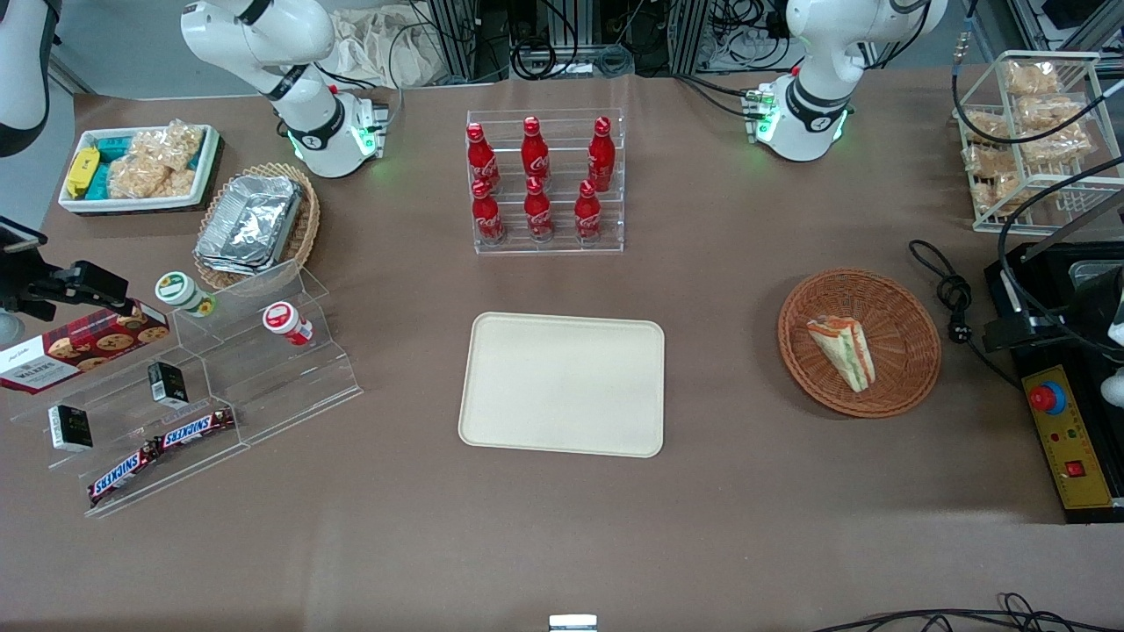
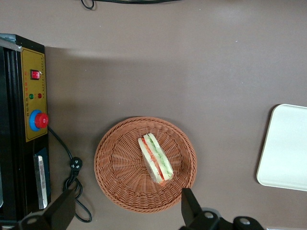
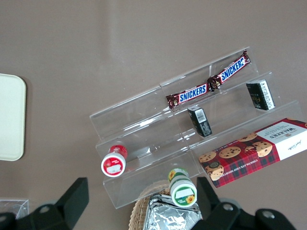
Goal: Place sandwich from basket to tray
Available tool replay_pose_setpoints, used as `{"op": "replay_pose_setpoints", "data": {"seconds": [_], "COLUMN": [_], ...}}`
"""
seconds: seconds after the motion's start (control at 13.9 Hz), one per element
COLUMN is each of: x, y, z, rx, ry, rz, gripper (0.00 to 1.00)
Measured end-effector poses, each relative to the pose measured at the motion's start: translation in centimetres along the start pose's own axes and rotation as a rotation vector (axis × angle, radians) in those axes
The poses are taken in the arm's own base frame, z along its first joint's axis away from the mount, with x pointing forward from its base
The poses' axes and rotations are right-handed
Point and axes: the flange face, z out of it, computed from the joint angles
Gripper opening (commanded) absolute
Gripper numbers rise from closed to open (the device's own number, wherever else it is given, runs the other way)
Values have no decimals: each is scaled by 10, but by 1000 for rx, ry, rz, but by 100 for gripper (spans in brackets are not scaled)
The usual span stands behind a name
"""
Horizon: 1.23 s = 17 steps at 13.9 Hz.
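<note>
1. Reddish-brown wicker forms the basket (image 1: 859, 341), which we see toward the working arm's end of the counter (image 1: 720, 527).
2. We find the sandwich (image 1: 843, 352) lying inside it, wrapped.
3. Our gripper (image 2: 125, 207) hovers above the basket, fingers (image 2: 190, 205) spread wide, holding nothing.
4. We see the cream tray (image 1: 563, 384) bare at the counter's middle, well apart from the basket.

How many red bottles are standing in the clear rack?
6. Three red bottles stand on the upper step of the clear rack, three on the lower step. None seems hidden. The gripper hangs open above the basket.
</note>
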Motion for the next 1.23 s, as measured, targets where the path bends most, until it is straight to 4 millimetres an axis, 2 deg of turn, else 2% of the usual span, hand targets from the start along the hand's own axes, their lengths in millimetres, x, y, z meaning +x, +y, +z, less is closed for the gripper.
{"op": "replay_pose_setpoints", "data": {"seconds": [0.79,1.01,1.23], "x": [-6,-9,-9], "y": [0,0,-1], "z": [5,16,45], "rx": [2,4,6], "ry": [-53,-93,-131], "rz": [-13,-24,-30], "gripper": [99,97,97]}}
